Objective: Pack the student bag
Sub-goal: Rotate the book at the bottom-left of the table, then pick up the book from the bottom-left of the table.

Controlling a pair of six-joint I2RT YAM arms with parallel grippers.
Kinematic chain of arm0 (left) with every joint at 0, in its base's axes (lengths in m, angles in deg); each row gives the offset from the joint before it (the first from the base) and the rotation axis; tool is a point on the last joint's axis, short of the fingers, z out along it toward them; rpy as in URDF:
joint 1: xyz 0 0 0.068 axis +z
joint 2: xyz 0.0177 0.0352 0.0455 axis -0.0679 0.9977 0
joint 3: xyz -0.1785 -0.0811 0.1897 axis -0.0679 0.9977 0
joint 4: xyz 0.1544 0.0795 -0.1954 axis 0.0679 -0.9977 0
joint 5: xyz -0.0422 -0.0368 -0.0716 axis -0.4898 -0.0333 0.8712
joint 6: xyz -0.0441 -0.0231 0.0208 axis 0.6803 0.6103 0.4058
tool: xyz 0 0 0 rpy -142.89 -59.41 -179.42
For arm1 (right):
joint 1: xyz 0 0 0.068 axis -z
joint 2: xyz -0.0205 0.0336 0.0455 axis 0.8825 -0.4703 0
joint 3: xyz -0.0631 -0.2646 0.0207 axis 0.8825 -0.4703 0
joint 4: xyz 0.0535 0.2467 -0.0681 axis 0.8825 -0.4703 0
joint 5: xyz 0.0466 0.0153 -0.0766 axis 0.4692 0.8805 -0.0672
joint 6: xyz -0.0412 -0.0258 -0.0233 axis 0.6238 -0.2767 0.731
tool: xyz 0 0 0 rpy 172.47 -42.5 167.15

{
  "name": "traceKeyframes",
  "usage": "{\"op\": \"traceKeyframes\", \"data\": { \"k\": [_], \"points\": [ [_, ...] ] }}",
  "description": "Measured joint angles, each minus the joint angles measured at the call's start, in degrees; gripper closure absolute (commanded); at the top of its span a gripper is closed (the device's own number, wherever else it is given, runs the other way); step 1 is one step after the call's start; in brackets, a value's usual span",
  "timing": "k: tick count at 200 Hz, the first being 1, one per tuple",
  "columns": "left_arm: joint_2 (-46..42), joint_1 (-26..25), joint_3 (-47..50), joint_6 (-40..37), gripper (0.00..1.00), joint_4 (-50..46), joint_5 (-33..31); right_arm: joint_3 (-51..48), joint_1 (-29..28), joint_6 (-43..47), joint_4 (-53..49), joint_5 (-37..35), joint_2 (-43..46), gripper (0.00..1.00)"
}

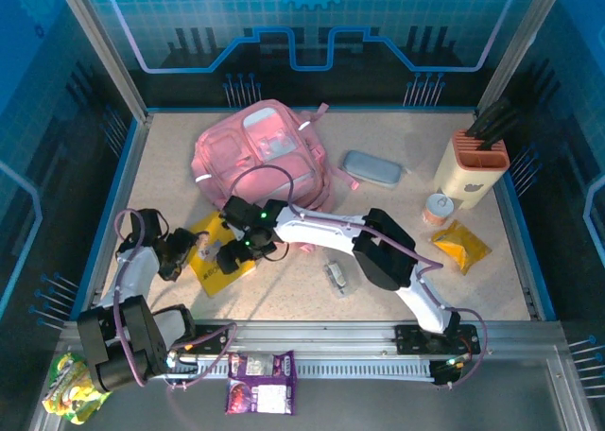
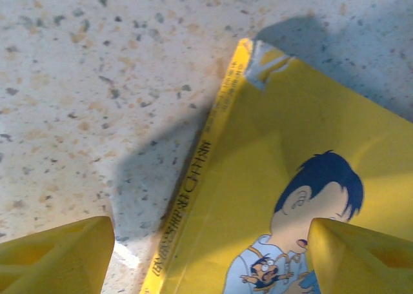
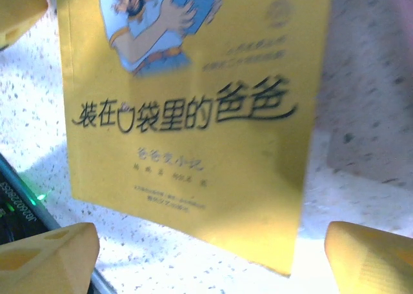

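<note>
The left tool has its two yellow fingers spread wide apart with nothing clamped between them. One fingertip hangs over the bare speckled beige bench. The other hangs over the cover of a thin yellow paperback book printed with a dark-haired cartoon figure, and the book's spine edge runs between the two. The right tool likewise has its fingers well apart, over the same book from the other side, near the cover edge below the black Chinese title. Whether any finger touches the cover cannot be told. From above, the two tools meet over the book: the left arm comes from the near-left corner, and the white right arm reaches across from the near-right. The book lies flat, left of the bench's middle. Just beyond it, toward the far edge and left of centre, lies the large soft pink fabric backpack, its pale front pocket panels facing up. A thin cable from the right arm loops over its near part. To its right, near the far edge, rests a small grey oval pencil case. A cream holder with an orange top stands in the far-right corner with black handles sticking out. Just in front of it is a small round white-and-orange tub, and an orange-yellow pouch lies by the right edge. A small clear-wrapped item lies near the middle, beside the right arm. On the metal rail along the near edge sit a purple-and-white packet and, at the left end, a yellow-green packet.
</note>
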Motion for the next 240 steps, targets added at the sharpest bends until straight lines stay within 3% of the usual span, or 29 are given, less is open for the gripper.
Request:
{"op": "traceKeyframes", "data": {
  "k": [53, 114, 240],
  "points": [
    [-1.62, -1.81, 0.02, -0.42, 0.23, 0.07, 2.36, 2.58, 1.79, 0.09, -0.98, 1.03, -3.39, 0.16],
    [-2.84, -2.86, 2.08, -0.26, 0.25, 1.62, 2.8, 7.52, 1.14, 0.02, -3.02, 0.74, -8.04, 0.15],
    [-1.92, -3.54, 2.69, 0.28, 0.27, 2.49, 1.09, 12.33, 0.46, 0.5, -3.85, 3.17, -10.45, 0.26]
  ]
}}
